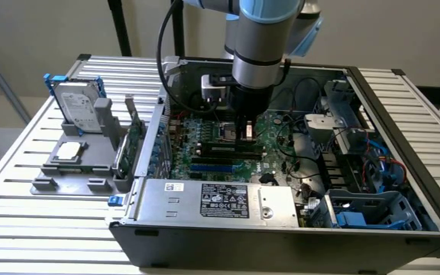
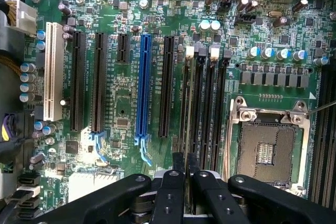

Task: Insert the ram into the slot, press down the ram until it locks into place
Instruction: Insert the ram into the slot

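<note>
My gripper (image 1: 247,136) reaches down into the open computer case (image 1: 403,114), over the bank of black memory sockets beside the processor socket. In the wrist view its two black fingers (image 2: 178,167) stand nearly together, and the gripper (image 2: 186,162) is shut on the ram (image 2: 187,109), which shows edge-on as a thin dark strip. The ram runs along the slot (image 2: 189,59), the outermost black socket with a white end clip. From the exterior view the ram (image 1: 224,150) stands low and level on the motherboard, under the fingers.
A long blue socket (image 2: 143,85) and black and white card sockets lie beside the memory bank. The open processor socket (image 2: 270,145) is on the other side. The power supply (image 1: 212,200), cables (image 1: 304,114) and drive cage crowd the case. A hard drive (image 1: 78,109) and expansion card (image 1: 132,143) sit outside on a grey holder.
</note>
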You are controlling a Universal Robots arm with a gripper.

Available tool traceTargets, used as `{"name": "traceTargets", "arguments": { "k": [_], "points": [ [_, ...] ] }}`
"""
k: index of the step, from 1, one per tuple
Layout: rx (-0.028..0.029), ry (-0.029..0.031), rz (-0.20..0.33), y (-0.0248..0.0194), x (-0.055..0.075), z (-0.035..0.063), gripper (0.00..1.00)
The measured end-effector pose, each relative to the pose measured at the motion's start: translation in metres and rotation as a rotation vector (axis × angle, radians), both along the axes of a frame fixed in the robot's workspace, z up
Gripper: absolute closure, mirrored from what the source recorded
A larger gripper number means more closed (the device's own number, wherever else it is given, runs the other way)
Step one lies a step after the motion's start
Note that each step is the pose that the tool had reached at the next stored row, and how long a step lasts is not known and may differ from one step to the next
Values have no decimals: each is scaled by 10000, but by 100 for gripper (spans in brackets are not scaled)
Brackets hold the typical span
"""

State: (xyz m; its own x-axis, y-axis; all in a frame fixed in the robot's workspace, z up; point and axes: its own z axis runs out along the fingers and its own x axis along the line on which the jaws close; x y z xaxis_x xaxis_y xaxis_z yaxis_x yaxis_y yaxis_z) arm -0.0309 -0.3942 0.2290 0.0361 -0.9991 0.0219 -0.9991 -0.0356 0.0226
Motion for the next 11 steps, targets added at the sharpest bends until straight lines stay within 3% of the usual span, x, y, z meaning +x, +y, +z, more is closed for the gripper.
{"name": "traceTargets", "arguments": {
  "k": [11],
  "points": [
    [1,-37,-1,0,-14,-26,87]
  ]
}}
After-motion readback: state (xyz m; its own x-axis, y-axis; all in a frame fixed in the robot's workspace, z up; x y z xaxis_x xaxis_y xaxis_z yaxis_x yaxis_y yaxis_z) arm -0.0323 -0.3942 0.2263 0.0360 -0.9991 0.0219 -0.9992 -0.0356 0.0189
